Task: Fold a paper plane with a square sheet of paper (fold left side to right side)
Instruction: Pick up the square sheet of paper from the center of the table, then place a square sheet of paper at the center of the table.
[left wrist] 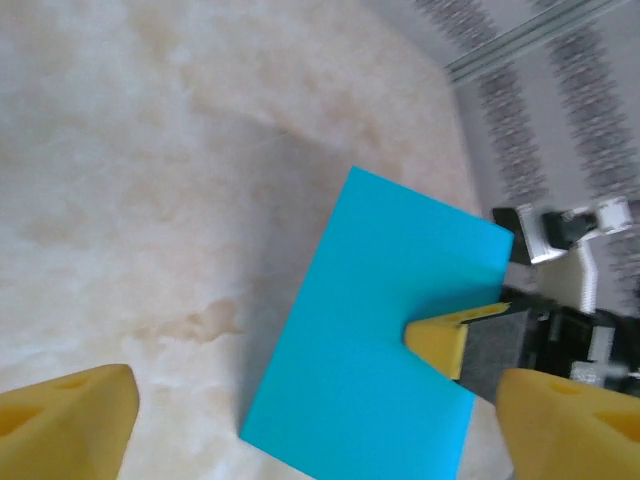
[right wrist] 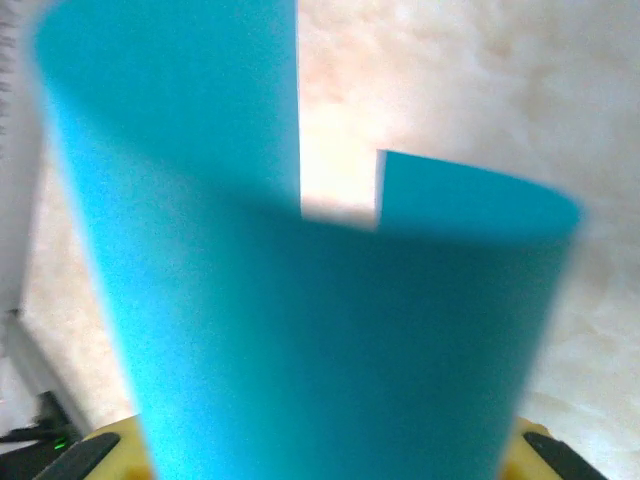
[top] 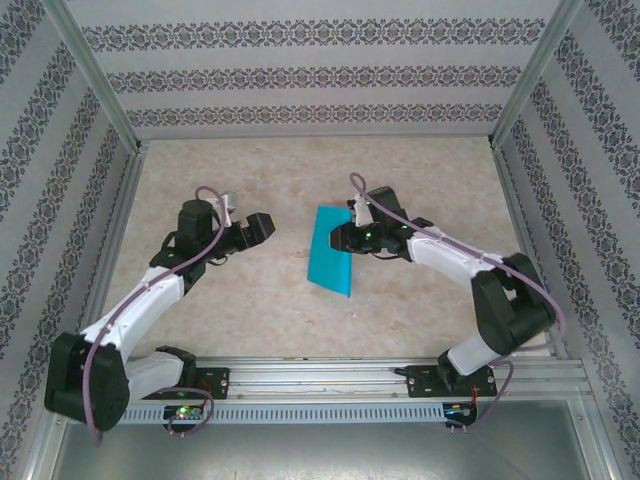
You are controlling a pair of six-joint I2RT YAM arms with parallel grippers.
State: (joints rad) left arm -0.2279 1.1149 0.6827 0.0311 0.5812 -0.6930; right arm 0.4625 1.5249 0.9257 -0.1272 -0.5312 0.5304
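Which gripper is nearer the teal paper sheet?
Right. The right gripper is at the right edge of the teal paper sheet, fingers on it; the left gripper hovers apart, off its left side, open.

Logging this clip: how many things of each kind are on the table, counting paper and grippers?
square sheet of paper, teal-blue: 1
grippers, yellow fingertips: 2 (left gripper, right gripper)
Total: 3
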